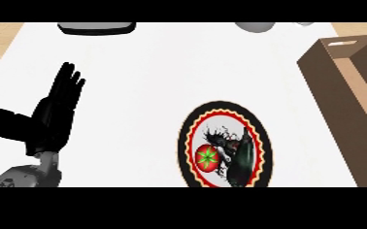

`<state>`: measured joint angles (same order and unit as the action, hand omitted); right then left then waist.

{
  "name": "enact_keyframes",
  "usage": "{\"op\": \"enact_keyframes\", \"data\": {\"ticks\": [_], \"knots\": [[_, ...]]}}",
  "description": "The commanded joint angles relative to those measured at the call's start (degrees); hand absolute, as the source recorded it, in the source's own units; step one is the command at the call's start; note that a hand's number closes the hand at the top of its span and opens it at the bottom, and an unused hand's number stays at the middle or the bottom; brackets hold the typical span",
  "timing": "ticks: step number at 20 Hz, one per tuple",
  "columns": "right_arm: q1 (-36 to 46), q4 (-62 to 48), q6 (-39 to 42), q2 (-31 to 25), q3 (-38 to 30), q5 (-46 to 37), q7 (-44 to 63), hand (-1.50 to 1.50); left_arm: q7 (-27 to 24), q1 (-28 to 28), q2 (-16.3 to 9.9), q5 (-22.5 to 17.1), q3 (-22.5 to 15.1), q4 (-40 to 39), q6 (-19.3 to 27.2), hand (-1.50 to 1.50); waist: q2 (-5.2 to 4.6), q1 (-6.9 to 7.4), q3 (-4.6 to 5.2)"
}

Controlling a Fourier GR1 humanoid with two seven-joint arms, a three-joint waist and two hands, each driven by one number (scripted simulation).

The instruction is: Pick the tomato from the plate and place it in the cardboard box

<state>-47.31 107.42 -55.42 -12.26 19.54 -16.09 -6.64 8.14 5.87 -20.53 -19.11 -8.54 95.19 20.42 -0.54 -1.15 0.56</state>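
At the left side of the head view the left hand (56, 110) stands open with straight fingers pointing up, resting on the white counter (158, 77), well apart from the plate (188, 140). It holds nothing.

More to the right, near the lower middle, lies the round plate with a dark rim and a red and yellow border. The tomato (207, 157) sits on the left lower part of this plate, red with a green star on top. It looks round, so it has no clear long axis.

A dark vegetable (237, 155) is just beside the tomato on its right side, on the plate. The right hand is out of view.

Farther right, at the edge of the view, stands the cardboard box (337, 97), open at the top. The box lies up and to the right from the tomato, so the right hand is the better one for both.
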Motion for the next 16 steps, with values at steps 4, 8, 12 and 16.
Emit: {"op": "enact_keyframes", "data": {"ticks": [4,8,12,16], "knots": [[-14.8,11.8,6.6,-6.8,11.4,-11.7,14.2,-1.50,0.8,1.3,1.1,0.7,-2.2,1.4,-0.4,0.00,-1.09,2.85,0.03],[-18.8,23.2,10.1,-7.7,14.8,-19.7,24.4,-1.50,0.9,1.2,-0.6,-1.2,0.2,1.5,-2.5,0.00,-1.01,3.77,0.01],[-15.8,30.6,16.5,-4.7,18.7,-29.2,33.9,-1.50,-0.2,2.9,0.8,-0.7,0.1,-1.2,-2.5,0.00,-1.11,3.69,-0.08],[-10.1,29.7,21.0,1.9,21.9,-38.2,41.9,-1.50,1.5,4.0,2.1,1.0,-1.6,-1.5,-0.9,0.00,-0.83,3.41,-0.18]]}}
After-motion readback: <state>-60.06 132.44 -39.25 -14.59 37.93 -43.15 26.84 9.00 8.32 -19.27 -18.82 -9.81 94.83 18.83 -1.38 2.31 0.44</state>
